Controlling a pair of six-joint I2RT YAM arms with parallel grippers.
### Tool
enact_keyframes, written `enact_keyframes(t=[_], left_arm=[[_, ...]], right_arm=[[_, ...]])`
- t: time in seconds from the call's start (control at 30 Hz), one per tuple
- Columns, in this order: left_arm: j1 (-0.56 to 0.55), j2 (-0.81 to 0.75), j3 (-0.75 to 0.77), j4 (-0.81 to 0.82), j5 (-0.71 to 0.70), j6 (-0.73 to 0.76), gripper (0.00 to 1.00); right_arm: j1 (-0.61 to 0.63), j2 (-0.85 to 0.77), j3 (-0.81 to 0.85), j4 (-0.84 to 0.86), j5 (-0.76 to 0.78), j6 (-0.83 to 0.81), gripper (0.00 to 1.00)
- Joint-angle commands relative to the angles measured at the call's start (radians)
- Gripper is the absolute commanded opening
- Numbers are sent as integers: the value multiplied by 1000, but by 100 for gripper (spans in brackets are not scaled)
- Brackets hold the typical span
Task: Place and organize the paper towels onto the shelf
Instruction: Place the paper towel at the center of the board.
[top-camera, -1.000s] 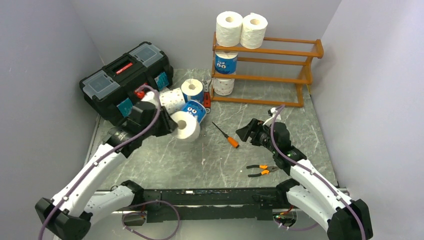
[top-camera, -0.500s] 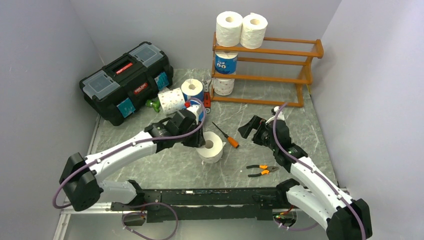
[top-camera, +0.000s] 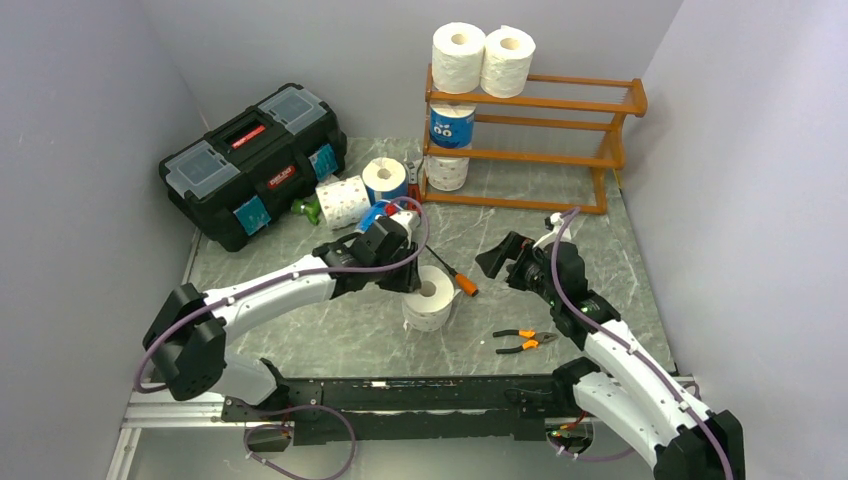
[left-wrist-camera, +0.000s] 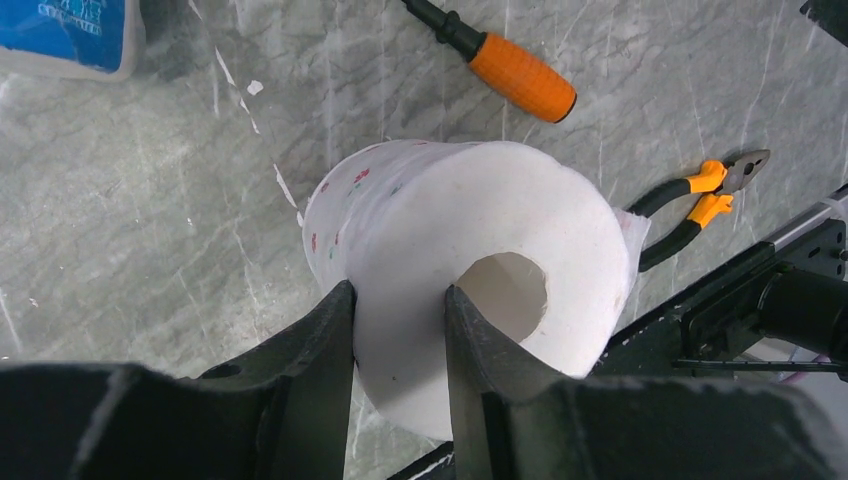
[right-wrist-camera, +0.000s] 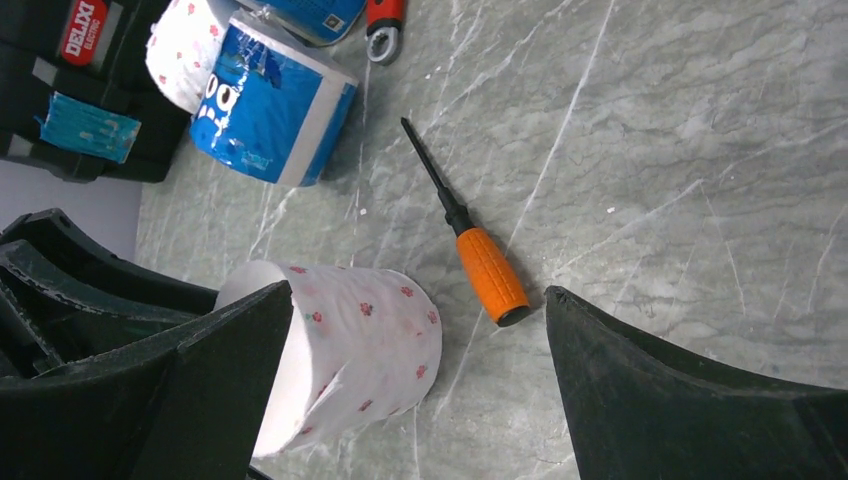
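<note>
Since a second ago we carried the flower-printed roll (top-camera: 431, 297) to mid-table, well apart from the shelf (top-camera: 560, 103), left gripper (left-wrist-camera: 400, 300) pinching its wall through the core. Our right gripper (right-wrist-camera: 418, 292) gapes wide; the toolbox (right-wrist-camera: 60, 70) label reads DELIXI.

Top view: high behind the arm bases (top-camera: 590, 385), looking down and forward over the whole table (top-camera: 340, 335) to the shelf (top-camera: 560, 102) at the back. Left wrist view: close above a white roll (left-wrist-camera: 470, 280), looking down past its own fingers (left-wrist-camera: 320, 375). Right wrist view: close, slanting down at the table. All three share that roll and the orange screwdriver (top-camera: 465, 284).
</note>
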Motion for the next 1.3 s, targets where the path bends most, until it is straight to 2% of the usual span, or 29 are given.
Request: enact_keyframes(t=[0.0,0.07,0.3,0.47,0.53,0.67,0.73,0.93,1.27], left_arm=[[-9,29,38,13,29,-2,35],[-9,19,37,8,24,-1,40],[-10,-57,40,-13,25,17,73],[-9,-135,47,-54,4,16,82],[-9,-194,14,-44,-65,4,87],[-5,-323,-105,-8,-210,-57,90],[2,-386,-164,1,-256,-99,91],[9,-509,-306,-36,-392,-260,90],[10,-689,-434,-135,-523,-460,89]], right_arm=[[-3,2,-1,22,2,-20,99],[-3,-6,-1,19,7,-21,99],[-3,-11,35,-6,11,-40,100],[-3,29,114,-67,-47,-68,100],[-2,49,136,-78,-90,-70,99],[20,118,180,-111,-170,-70,95],[71,155,210,-144,-177,-77,94],[274,300,349,-301,-59,-81,93],[314,341,369,-391,-24,30,92]])
